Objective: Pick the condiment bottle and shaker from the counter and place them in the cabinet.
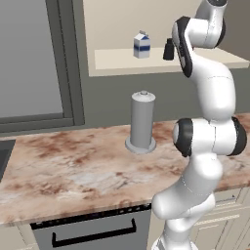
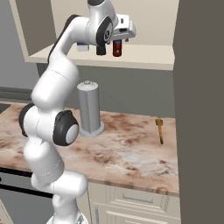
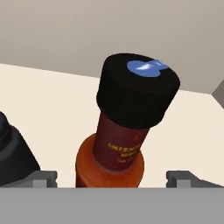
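I see the bottle (image 3: 122,131) standing upright on the cabinet (image 2: 144,57) shelf, its black cap near my hand camera; in the right base view it sits just beside the black shaker (image 2: 101,49), both on the pale board. My pincer (image 3: 111,177) stands wide open, its fingertips (image 3: 41,177) apart well above the bottle's base, gripping nothing. A milk carton (image 1: 141,45) stands further left on the shelf. Down on the worktop (image 1: 73,166) stand a grey cylinder (image 1: 142,122) and a small wooden utensil (image 2: 160,130).
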You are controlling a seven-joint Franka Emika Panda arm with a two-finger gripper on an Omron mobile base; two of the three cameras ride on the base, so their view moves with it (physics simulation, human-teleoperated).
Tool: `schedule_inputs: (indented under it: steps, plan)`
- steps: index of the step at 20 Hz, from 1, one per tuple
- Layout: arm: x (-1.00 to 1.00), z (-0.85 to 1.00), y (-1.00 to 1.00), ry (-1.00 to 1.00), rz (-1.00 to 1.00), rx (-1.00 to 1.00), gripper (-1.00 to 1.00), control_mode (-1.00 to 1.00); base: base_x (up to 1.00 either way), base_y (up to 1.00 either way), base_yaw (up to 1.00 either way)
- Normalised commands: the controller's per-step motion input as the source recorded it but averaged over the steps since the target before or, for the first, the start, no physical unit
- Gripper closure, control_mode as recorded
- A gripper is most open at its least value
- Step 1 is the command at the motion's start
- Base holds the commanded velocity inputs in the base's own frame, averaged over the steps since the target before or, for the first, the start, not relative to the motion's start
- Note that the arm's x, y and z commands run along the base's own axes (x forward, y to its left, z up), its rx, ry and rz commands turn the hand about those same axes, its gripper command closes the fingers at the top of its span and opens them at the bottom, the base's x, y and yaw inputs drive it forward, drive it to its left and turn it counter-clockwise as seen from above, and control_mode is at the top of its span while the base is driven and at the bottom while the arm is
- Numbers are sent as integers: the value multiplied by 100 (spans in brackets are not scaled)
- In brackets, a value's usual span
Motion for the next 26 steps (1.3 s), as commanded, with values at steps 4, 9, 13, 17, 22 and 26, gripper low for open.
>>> schedule_inputs:
  steps: [4,9,13,17,22,26]
  plan:
    - [-37,0,0,-2,0,0,-100,-100,0,0,0]
    - [-44,0,0,-3,0,0,-100,-100,0,0,0]
    - [-55,-6,0,-4,0,0,-100,-100,0,0,0]
    - [-72,-11,6,-6,0,0,-100,-100,0,0,0]
    - [-84,-36,17,-5,3,0,-100,-100,0,0,0]
    - [-70,-69,21,0,6,0,-100,-100,0,0,0]
